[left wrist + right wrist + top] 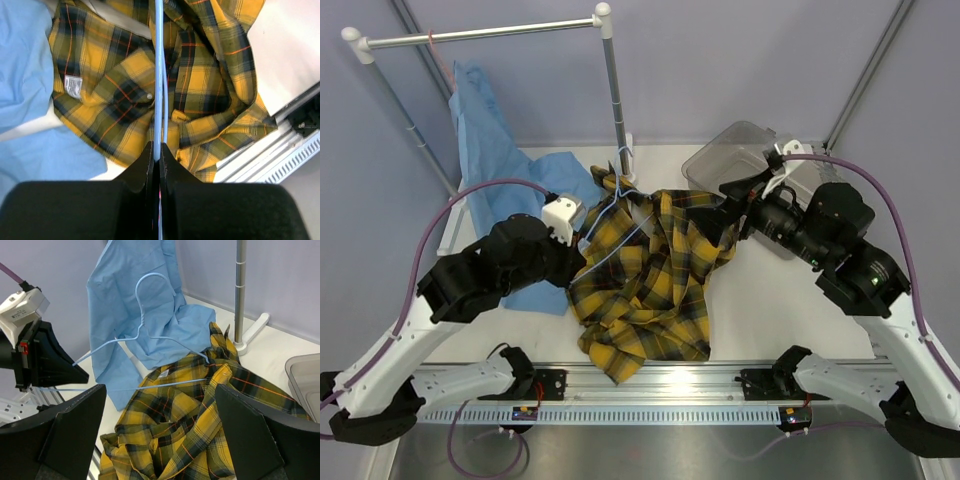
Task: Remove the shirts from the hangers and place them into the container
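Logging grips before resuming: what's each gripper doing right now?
Left gripper: closed on the light blue hanger.
Right gripper: open, holding nothing.

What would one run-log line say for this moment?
left gripper: shut on light blue hanger | right gripper: open, near plaid shirt | plaid shirt: on table | container: no shirt seen inside

In the top view one shirt (640,290) lies heaped at centre on the table (770,300), a hanger (158,50) across it, the other shirt (485,140) draped below the rail (485,35) upper left, the container (735,150) upper right, seemingly at the table's far edge.
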### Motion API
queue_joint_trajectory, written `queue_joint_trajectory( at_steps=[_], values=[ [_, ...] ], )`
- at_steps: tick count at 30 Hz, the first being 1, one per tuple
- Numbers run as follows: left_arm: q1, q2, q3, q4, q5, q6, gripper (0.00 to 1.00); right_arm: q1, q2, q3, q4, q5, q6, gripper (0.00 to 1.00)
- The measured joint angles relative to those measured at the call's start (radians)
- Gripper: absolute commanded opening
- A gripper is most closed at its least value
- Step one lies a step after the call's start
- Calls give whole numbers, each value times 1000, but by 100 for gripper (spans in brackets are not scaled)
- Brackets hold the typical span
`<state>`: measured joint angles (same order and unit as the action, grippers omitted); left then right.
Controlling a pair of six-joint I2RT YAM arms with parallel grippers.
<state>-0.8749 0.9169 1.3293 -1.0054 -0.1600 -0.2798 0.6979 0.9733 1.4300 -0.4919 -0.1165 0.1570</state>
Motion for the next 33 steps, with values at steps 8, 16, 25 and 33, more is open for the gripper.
queue_joint_trajectory(
  at_steps=[8,16,25,33],
  values=[
    [0,-96,-14,-106,71,-12,0,0,10,-164,-30,74,-2,99],
    [0,-158,-8,-145,119,-35,0,0,273,-303,0,69,60,79],
    [0,-196,-8,-201,126,-62,0,-1,466,-249,22,150,83,1],
    [1,-249,-4,-291,102,-92,0,-84,458,-181,-11,225,71,0]
  ],
)
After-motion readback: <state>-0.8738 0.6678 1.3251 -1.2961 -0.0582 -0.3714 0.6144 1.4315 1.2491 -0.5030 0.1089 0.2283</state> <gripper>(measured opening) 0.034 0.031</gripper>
